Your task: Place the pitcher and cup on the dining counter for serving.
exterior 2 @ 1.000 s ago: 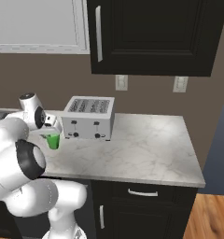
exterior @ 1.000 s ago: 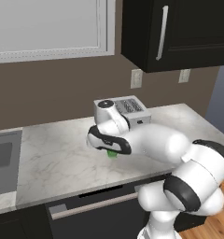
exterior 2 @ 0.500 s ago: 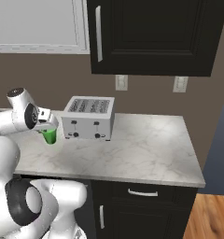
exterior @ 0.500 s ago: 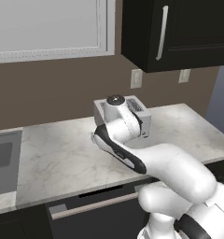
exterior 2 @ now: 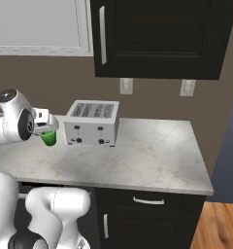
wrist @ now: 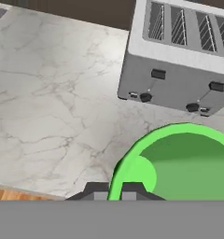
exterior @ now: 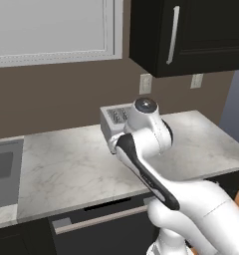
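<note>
The gripper (exterior 2: 44, 129), clenched on the green cup's (exterior 2: 48, 137) rim, has raised it off the worktop (exterior 2: 147, 155) beside the toaster (exterior 2: 92, 122), ready for carrying to the dining counter.

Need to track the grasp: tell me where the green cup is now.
In the right base view the cup hangs in the shut gripper, above the worktop, left of the toaster.

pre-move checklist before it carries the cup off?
1. Gripper shut on cup: ok, jaws pinch the rim.
2. Cup off the worktop: ok, it hangs above the marble.
3. Cup upright: ok, only slightly tilted.
4. Clear of toaster: ok, gap beside it.
5. Cup contents: cannot tell for certain; the inside looks empty in the hand view.
6. Dining counter and pitcher located: cannot tell.
</note>
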